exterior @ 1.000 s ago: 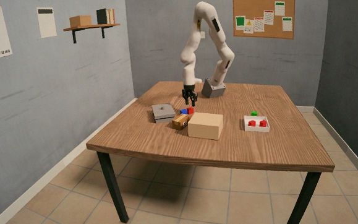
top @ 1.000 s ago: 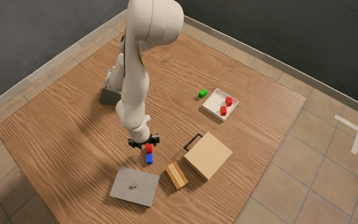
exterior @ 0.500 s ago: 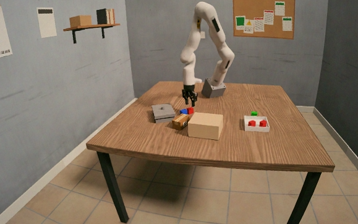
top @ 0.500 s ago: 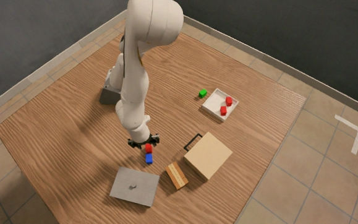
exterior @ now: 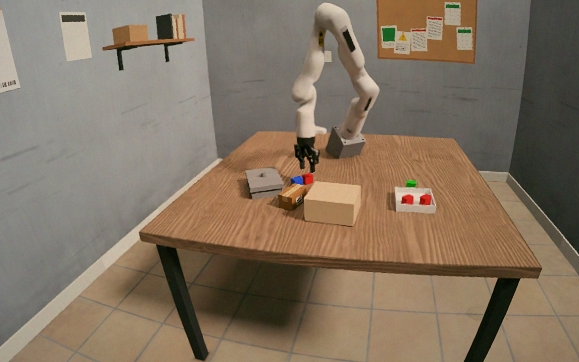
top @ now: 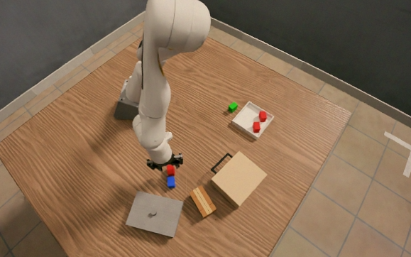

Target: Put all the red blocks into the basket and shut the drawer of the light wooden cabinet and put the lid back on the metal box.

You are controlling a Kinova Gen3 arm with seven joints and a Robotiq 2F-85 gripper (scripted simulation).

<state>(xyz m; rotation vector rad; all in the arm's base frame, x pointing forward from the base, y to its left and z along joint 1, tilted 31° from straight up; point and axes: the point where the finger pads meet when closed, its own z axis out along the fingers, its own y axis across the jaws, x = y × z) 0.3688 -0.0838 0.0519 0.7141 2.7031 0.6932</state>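
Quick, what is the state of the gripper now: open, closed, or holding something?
Gripper: open, holding nothing; it hangs above the red block beside the blue block, apart from it.

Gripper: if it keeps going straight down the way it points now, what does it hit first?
Most likely the red block on the table: the open gripper points down just above it, fingers apart. The blue block sits right beside it; exact alignment is hard to judge.

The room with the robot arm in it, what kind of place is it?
Probably a small workshop or lab room. A wooden table stands on a tiled floor between grey walls, with a cork notice board full of pinned papers and a wall shelf holding a box and books.
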